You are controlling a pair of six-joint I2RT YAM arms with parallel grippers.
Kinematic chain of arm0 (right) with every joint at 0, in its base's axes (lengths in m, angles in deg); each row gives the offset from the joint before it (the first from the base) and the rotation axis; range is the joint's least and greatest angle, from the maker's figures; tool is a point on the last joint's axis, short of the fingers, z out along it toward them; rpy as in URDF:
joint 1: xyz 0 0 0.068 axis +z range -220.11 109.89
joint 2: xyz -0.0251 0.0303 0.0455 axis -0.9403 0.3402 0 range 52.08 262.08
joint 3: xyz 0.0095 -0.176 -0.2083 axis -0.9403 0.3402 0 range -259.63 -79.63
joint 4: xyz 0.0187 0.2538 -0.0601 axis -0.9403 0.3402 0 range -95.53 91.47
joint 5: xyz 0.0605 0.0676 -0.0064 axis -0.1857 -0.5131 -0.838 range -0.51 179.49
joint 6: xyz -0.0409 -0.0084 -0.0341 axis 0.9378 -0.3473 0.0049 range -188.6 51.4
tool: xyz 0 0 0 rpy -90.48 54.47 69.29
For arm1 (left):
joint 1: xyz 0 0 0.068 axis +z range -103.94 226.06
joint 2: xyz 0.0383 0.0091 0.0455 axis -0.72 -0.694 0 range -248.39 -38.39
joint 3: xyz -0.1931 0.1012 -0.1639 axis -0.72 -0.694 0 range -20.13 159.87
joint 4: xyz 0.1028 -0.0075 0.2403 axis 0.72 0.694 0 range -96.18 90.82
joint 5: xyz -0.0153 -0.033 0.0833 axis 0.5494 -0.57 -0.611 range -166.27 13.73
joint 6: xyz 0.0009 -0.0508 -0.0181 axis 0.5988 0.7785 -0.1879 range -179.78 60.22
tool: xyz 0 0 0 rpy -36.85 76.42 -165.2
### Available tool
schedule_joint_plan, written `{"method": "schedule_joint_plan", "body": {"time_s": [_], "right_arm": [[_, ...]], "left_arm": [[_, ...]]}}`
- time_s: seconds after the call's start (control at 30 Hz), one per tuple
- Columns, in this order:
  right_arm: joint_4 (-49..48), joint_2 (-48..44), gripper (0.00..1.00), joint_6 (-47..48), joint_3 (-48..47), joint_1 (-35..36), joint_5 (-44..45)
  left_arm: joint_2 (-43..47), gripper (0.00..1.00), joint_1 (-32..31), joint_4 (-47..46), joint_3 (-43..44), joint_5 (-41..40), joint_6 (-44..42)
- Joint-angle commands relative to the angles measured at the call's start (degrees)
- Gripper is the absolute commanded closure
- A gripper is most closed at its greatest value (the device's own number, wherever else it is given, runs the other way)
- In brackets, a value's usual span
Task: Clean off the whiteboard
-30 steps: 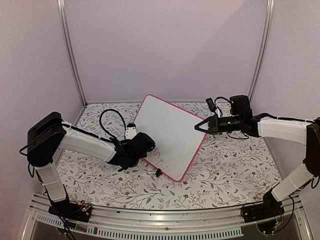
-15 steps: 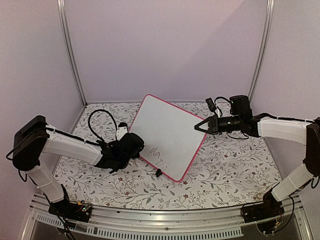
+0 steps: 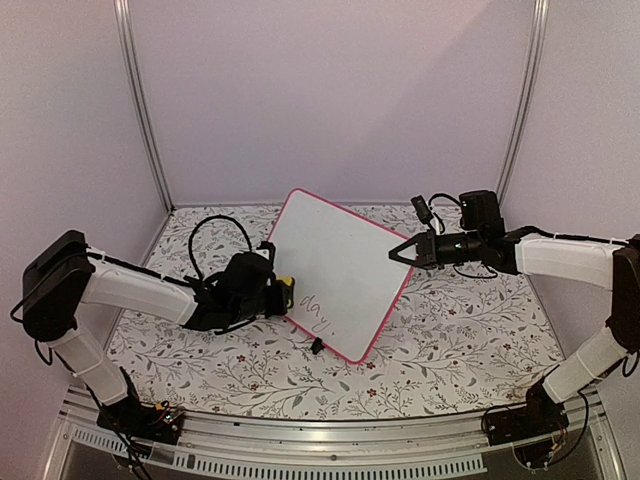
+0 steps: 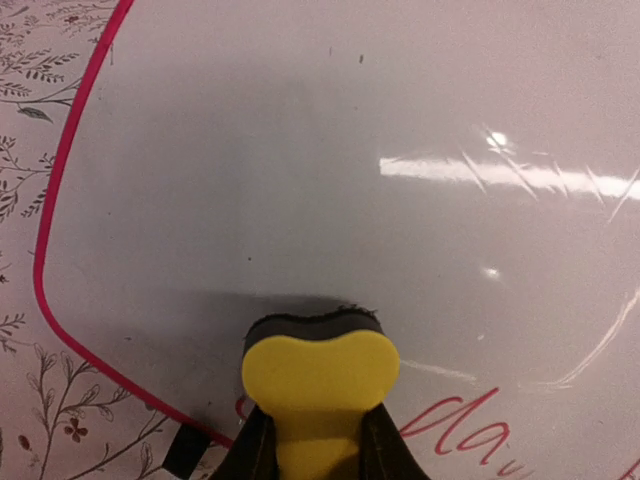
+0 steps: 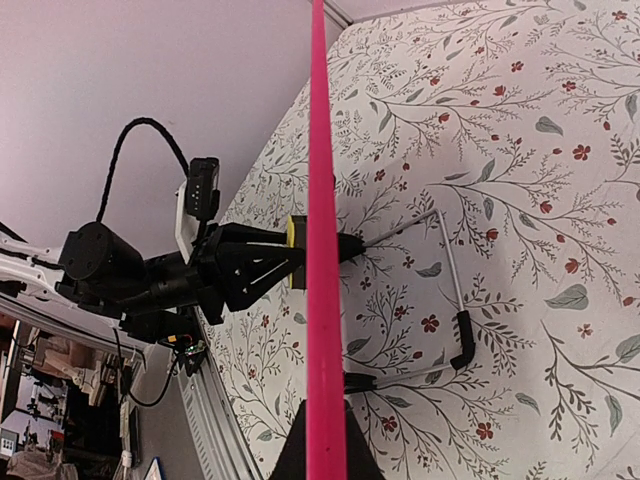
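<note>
The whiteboard (image 3: 340, 262), white with a pink frame, stands tilted on the table. Red handwriting (image 3: 321, 311) remains near its lower left; the upper part is wiped clean. My left gripper (image 3: 278, 292) is shut on a yellow eraser (image 3: 287, 290) and presses its black felt to the board near the left edge. In the left wrist view the eraser (image 4: 320, 368) sits just left of the handwriting (image 4: 462, 425), held by that gripper (image 4: 318, 452). My right gripper (image 3: 405, 252) is shut on the board's right edge, which shows as a pink line (image 5: 320, 200) rising from the gripper (image 5: 322, 455).
The floral table cover (image 3: 455, 335) spreads around the board. A black clip foot (image 3: 316, 346) sits at the board's lower edge, and a wire stand (image 5: 452, 290) props it from behind. Pale walls with metal posts (image 3: 145, 110) close the back; a metal rail (image 3: 330, 440) runs along the front.
My left gripper drew back to the left off the writing, then came right again to the board's left edge, with the yellow eraser now showing. The right arm and board held still.
</note>
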Motion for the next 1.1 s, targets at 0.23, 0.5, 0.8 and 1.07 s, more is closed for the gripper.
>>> {"method": "schedule_joint_plan", "body": {"time_s": [0.23,0.5,0.8,1.07], "right_arm": [[10.3,-2.0,1.0,3.1,0.9,2.2,2.8],[11.3,-5.3,1.0,3.1,1.3,1.7,4.3],[11.3,-7.0,1.0,2.2,2.2,0.3,4.4],[4.0,-8.8,1.0,0.3,5.5,-1.0,-3.6]], "left_arm": [[5.2,1.0,6.0,-6.8,-6.0,22.6,4.2],[6.5,1.0,7.3,-7.1,-7.0,26.1,8.6],[6.8,1.0,8.1,-8.6,-10.0,22.7,15.0],[7.0,1.0,8.1,-10.7,-11.0,22.2,15.6]]}}
